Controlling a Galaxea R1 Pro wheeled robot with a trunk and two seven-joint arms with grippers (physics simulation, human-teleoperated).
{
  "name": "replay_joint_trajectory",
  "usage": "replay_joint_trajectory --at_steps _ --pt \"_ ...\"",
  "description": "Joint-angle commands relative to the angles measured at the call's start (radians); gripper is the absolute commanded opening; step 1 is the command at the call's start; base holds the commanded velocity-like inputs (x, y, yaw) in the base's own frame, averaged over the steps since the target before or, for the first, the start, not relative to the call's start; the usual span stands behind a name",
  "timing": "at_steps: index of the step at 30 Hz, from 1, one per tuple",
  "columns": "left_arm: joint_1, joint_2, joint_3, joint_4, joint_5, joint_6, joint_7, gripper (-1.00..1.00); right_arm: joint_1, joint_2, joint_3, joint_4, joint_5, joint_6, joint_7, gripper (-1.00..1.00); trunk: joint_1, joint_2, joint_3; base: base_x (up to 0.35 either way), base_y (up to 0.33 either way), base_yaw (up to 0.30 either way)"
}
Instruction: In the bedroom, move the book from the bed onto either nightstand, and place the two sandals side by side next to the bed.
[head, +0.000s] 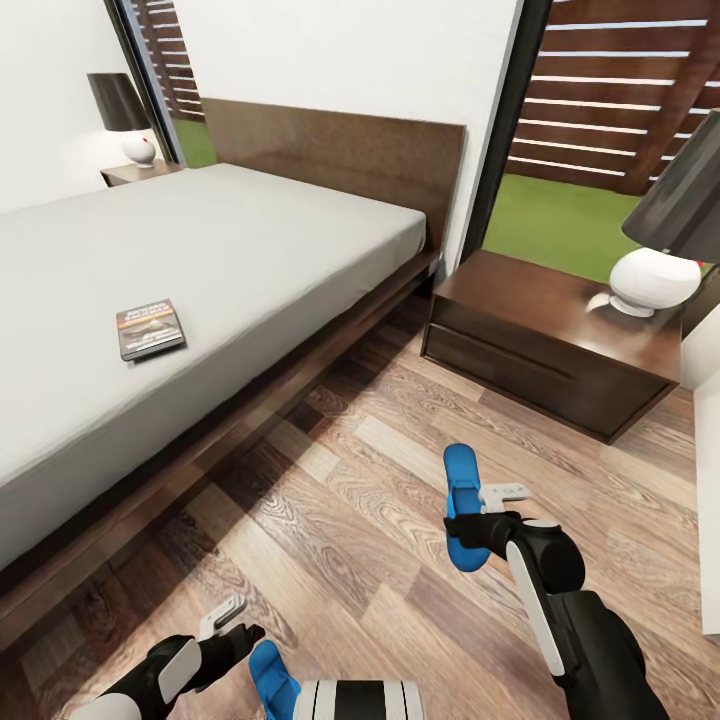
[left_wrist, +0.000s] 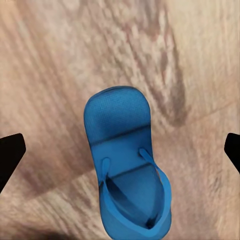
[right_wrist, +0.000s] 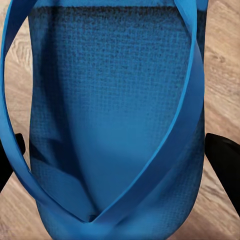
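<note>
The book (head: 150, 328) lies flat on the grey mattress of the bed (head: 250, 250), near its floor-side edge. One blue sandal (head: 461, 480) is held up above the wood floor in front of the nightstand (head: 545, 340). My right gripper (head: 470, 528) is clamped across its width. In the right wrist view this sandal (right_wrist: 115, 100) spans the gap, and the dark fingertips (right_wrist: 222, 162) press its two sides. The other sandal (head: 272, 680) lies at the bottom edge, beside my left gripper (head: 235, 625). The left gripper (left_wrist: 120, 150) hangs open above this sandal (left_wrist: 127, 165).
A white-based lamp with a dark shade (head: 655, 275) stands on the near nightstand. A second nightstand (head: 135, 172) with its own lamp (head: 125, 115) stands beyond the bed. Tall windows flank the headboard (head: 340, 150). Bare wood floor (head: 350, 520) stretches along the bed.
</note>
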Motion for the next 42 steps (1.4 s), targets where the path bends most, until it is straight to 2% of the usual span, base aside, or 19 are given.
replay_joint_trajectory --at_steps 1,9,28,33,42 --pt "0.000 0.000 0.000 -0.001 0.004 0.004 -0.002 1.00 -0.001 0.000 0.000 -0.001 -0.001 0.005 0.000 -1.00 0.000 0.000 -0.001 0.000 0.000 0.000" --pt "0.000 -0.002 0.001 -0.003 0.004 0.000 0.001 1.00 0.000 0.002 0.001 -0.001 -0.001 0.006 0.000 -1.00 0.003 -0.002 -0.028 0.000 0.000 0.000" --pt "0.000 -0.011 -0.001 -0.002 0.004 -0.083 0.019 1.00 -0.001 0.002 0.006 0.000 -0.001 0.006 -0.001 -1.00 0.003 -0.002 -0.028 0.000 0.000 0.000" --pt "-0.001 -0.028 -0.003 -0.001 0.003 -0.095 0.024 1.00 0.000 0.002 0.007 0.001 -0.001 0.006 -0.001 -1.00 0.003 -0.002 -0.028 0.000 0.000 0.000" --pt "0.000 -0.043 -0.005 0.000 0.002 -0.115 0.026 1.00 0.000 0.001 0.007 0.001 -0.002 0.005 -0.001 -1.00 0.003 -0.002 -0.028 0.000 0.000 0.000"
